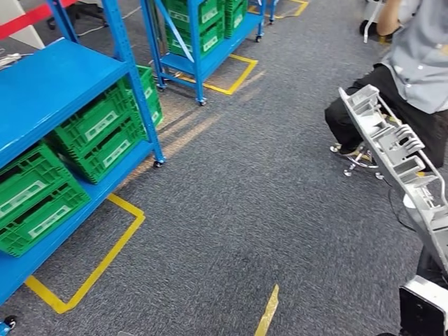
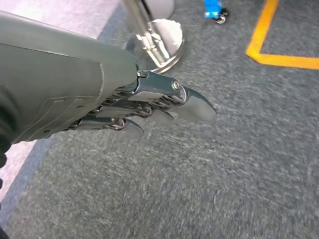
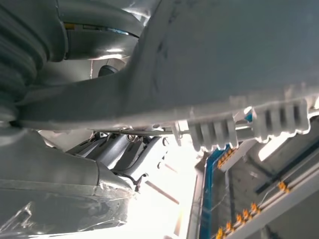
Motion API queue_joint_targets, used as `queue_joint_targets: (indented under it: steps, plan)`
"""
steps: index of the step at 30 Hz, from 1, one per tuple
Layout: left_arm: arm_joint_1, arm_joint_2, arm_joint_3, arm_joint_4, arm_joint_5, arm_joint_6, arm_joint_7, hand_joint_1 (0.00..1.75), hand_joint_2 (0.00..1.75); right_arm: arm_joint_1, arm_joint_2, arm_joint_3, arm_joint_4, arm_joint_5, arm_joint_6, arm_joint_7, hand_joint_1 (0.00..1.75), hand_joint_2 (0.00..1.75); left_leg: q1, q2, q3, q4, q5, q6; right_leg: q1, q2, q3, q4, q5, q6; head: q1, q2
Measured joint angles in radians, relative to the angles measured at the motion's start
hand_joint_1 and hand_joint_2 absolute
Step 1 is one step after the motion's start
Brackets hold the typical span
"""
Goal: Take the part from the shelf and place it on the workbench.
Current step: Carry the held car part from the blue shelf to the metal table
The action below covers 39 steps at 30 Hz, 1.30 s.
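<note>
While the right hand's fingers [image 3: 124, 154] curled under the long grey part [image 1: 396, 150], gripping it from below, the right hand [image 3: 68, 189] held it up over the grey carpet [image 1: 253, 210], well away from the blue shelf [image 1: 47, 84] with its green crates [image 1: 100, 133]. The left hand [image 2: 150, 104] hung empty, fingers straight and close together. A seated person [image 1: 417, 63] was just behind the part.

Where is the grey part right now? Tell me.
In the head view the grey part is at the right side, held up off the floor by the right hand, tilted, just in front of a seated person and away from the blue shelves.
</note>
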Motion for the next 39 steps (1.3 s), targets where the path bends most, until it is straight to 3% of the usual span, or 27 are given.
queue_joint_targets:
  steps: [2,3,4,6,8,9,11,12,14,16,17,18,19,20,22,24,26,27,28,29,31,33,34,35,37,39]
  plan:
    - [0.001,0.0,0.0,0.0,0.0,-0.001,0.0,0.0,1.75,0.0,0.0,0.001,0.0,0.0,0.0,0.0,1.75,1.75,-0.002,0.026,0.0,0.001,-0.001,0.001,-0.005,-0.017,-0.053,0.114,-0.044,0.009,0.001,0.0]
    - [0.001,0.0,0.0,0.0,0.0,-0.002,-0.002,0.0,1.75,0.001,0.0,0.001,0.001,0.0,0.0,0.0,1.75,1.75,-0.002,0.039,0.0,0.001,-0.002,0.001,-0.007,-0.02,-0.058,0.128,-0.042,0.012,0.001,0.0]
    - [0.001,0.0,0.0,0.0,0.0,-0.005,-0.004,0.0,1.75,0.002,0.0,0.001,0.001,0.0,0.0,0.001,1.75,1.75,-0.002,0.051,0.001,0.001,-0.004,-0.001,-0.009,-0.024,-0.041,0.102,-0.021,0.014,0.002,0.0]
    - [0.0,0.0,0.0,0.0,0.0,-0.011,-0.012,0.0,1.75,0.002,0.0,0.0,0.001,-0.002,0.0,0.001,1.75,1.75,-0.003,0.072,0.007,0.001,-0.008,-0.008,-0.01,-0.055,0.034,-0.029,0.035,0.016,0.002,0.0]
    - [0.001,0.0,0.0,0.0,0.001,-0.016,-0.019,0.0,1.75,0.002,0.0,-0.001,0.0,-0.007,0.0,0.0,1.75,1.75,-0.009,0.087,0.011,0.005,-0.015,-0.018,-0.007,-0.085,0.092,-0.127,0.06,0.005,0.0,0.0]
    - [0.001,0.0,0.0,0.0,0.001,-0.018,-0.021,0.0,1.75,0.003,0.0,-0.002,0.0,-0.009,0.0,0.0,1.75,1.75,-0.012,0.095,0.013,0.007,-0.016,-0.022,-0.004,-0.089,0.1,-0.142,0.059,-0.003,0.0,0.0]
    - [0.0,0.0,0.0,0.0,0.001,-0.021,-0.026,0.0,1.75,0.006,0.0,-0.006,-0.002,-0.011,0.0,-0.001,1.75,1.75,-0.013,0.111,0.014,0.008,-0.02,-0.031,-0.003,-0.067,0.097,-0.142,0.062,-0.02,0.0,0.0]
    - [-0.001,0.0,0.0,0.0,0.001,-0.023,-0.027,0.0,1.75,0.007,0.0,-0.009,-0.003,-0.011,0.0,-0.002,1.75,1.75,-0.011,0.106,0.013,0.014,-0.027,-0.035,-0.003,-0.057,0.096,-0.144,0.064,-0.026,-0.001,0.0]
    - [-0.001,0.0,0.0,0.0,0.001,-0.025,-0.029,0.0,1.75,0.006,0.001,-0.012,-0.006,-0.011,0.0,-0.003,1.75,1.75,-0.006,0.067,-0.009,0.071,-0.071,-0.043,-0.006,-0.038,0.097,-0.148,0.068,-0.038,-0.004,0.0]
    - [0.001,0.0,0.0,0.0,0.001,-0.027,-0.029,0.0,1.75,0.004,0.001,-0.014,-0.007,-0.011,0.0,-0.002,1.75,1.75,-0.003,0.025,-0.067,0.201,-0.137,-0.045,-0.004,-0.017,0.095,-0.148,0.07,-0.044,-0.007,0.0]
    - [0.002,0.0,0.0,0.0,0.001,-0.029,-0.028,0.0,1.75,0.004,0.001,-0.015,-0.007,-0.01,0.0,-0.001,1.75,1.75,-0.003,0.017,-0.095,0.26,-0.157,-0.044,-0.002,-0.004,0.095,-0.148,0.07,-0.046,-0.008,0.0]
    - [0.004,0.0,0.0,0.0,0.001,-0.031,-0.028,0.0,1.75,0.004,0.001,-0.017,-0.007,-0.009,0.0,0.001,1.75,1.75,-0.004,0.014,-0.112,0.291,-0.157,-0.042,-0.001,0.01,0.095,-0.147,0.071,-0.048,-0.008,0.0]
    - [0.004,0.001,0.0,0.0,0.001,-0.032,-0.028,0.0,1.75,0.003,0.001,-0.019,-0.007,-0.008,0.0,0.004,1.75,1.75,-0.004,0.011,-0.112,0.283,-0.137,-0.039,0.001,0.023,0.095,-0.147,0.071,-0.048,-0.008,0.0]
    - [0.004,0.002,0.0,0.0,0.001,-0.033,-0.028,0.0,1.75,0.003,0.001,-0.022,-0.007,-0.007,0.0,0.009,1.75,1.75,-0.004,0.004,-0.095,0.242,-0.101,-0.034,0.002,0.037,0.096,-0.147,0.072,-0.048,-0.008,0.0]
    - [0.004,0.007,0.001,0.0,0.001,-0.034,-0.028,0.0,1.75,0.001,0.001,-0.027,-0.007,-0.004,0.0,0.02,1.75,1.75,-0.004,-0.041,-0.044,0.12,-0.028,-0.02,0.004,0.061,0.097,-0.145,0.073,-0.045,-0.007,0.0]
    - [0.003,0.01,0.001,0.0,0.001,-0.035,-0.027,0.0,1.75,-0.002,0.001,-0.033,-0.007,0.002,0.0,0.03,1.75,1.75,-0.003,-0.081,-0.012,0.041,-0.006,-0.013,0.003,0.082,0.088,-0.142,0.077,-0.037,-0.008,0.0]
    - [0.001,0.011,0.001,0.0,0.0,-0.035,-0.026,0.0,1.75,-0.003,-0.001,-0.044,-0.007,0.009,0.0,0.039,1.75,1.75,-0.003,-0.074,-0.006,0.02,-0.009,-0.011,-0.001,0.103,0.077,-0.144,0.084,-0.024,-0.009,0.0]
    - [0.0,0.011,0.001,0.0,0.0,-0.034,-0.025,0.0,1.75,-0.002,-0.002,-0.052,-0.007,0.011,0.0,0.043,1.75,1.75,-0.002,-0.061,-0.005,0.014,-0.006,-0.009,-0.001,0.099,0.07,-0.142,0.084,-0.019,-0.008,0.0]
    - [0.0,0.011,0.001,0.0,-0.001,-0.033,-0.025,0.0,1.75,-0.003,-0.003,-0.059,-0.007,0.014,0.0,0.047,1.75,1.75,-0.001,-0.048,-0.003,0.008,-0.002,-0.006,-0.001,0.079,0.06,-0.129,0.074,-0.014,-0.007,0.0]
    - [0.0,0.012,0.001,0.0,-0.001,-0.033,-0.025,0.0,1.75,-0.005,-0.006,-0.066,-0.007,0.017,0.0,0.05,1.75,1.75,0.0,-0.033,-0.001,0.001,0.001,-0.002,0.001,0.051,0.041,-0.096,0.054,-0.01,-0.005,0.0]
    - [0.003,0.012,0.001,0.0,-0.003,-0.033,-0.025,0.0,1.75,-0.012,-0.012,-0.075,-0.007,0.024,0.0,0.059,1.75,1.75,-0.003,-0.003,0.0,-0.001,0.002,0.002,0.0,-0.002,-0.016,0.022,-0.008,-0.002,-0.002,0.0]
    - [0.004,0.012,0.001,0.0,-0.005,-0.034,-0.025,0.0,1.75,-0.014,-0.019,-0.082,-0.007,0.032,0.0,0.071,1.75,1.75,-0.006,0.027,-0.001,-0.001,0.0,0.003,-0.004,-0.016,-0.06,0.119,-0.042,0.006,-0.002,0.0]
    - [0.004,0.012,0.001,0.0,-0.006,-0.035,-0.025,0.0,1.75,-0.014,-0.023,-0.085,-0.007,0.035,0.0,0.076,1.75,1.75,-0.006,0.041,-0.001,0.0,-0.001,0.002,-0.005,-0.02,-0.058,0.12,-0.034,0.008,-0.002,0.0]
    - [0.003,0.011,0.001,0.0,-0.007,-0.035,-0.025,0.0,1.75,-0.014,-0.027,-0.089,-0.007,0.039,0.0,0.081,1.75,1.75,-0.006,0.053,0.0,0.0,-0.002,0.001,-0.007,-0.026,-0.034,0.082,-0.01,0.01,-0.002,0.0]
    - [0.002,0.011,0.001,0.0,-0.009,-0.036,-0.025,0.0,1.75,-0.016,-0.035,-0.094,-0.006,0.047,0.0,0.088,1.75,1.75,-0.009,0.075,0.004,0.0,-0.007,-0.006,-0.005,-0.062,0.047,-0.054,0.043,0.01,-0.002,0.0]
    - [0.002,0.01,0.001,0.0,-0.011,-0.036,-0.025,0.0,1.75,-0.021,-0.041,-0.096,-0.006,0.057,0.0,0.096,1.75,1.75,-0.014,0.092,0.009,0.004,-0.013,-0.016,-0.002,-0.089,0.099,-0.139,0.062,-0.001,-0.004,0.0]
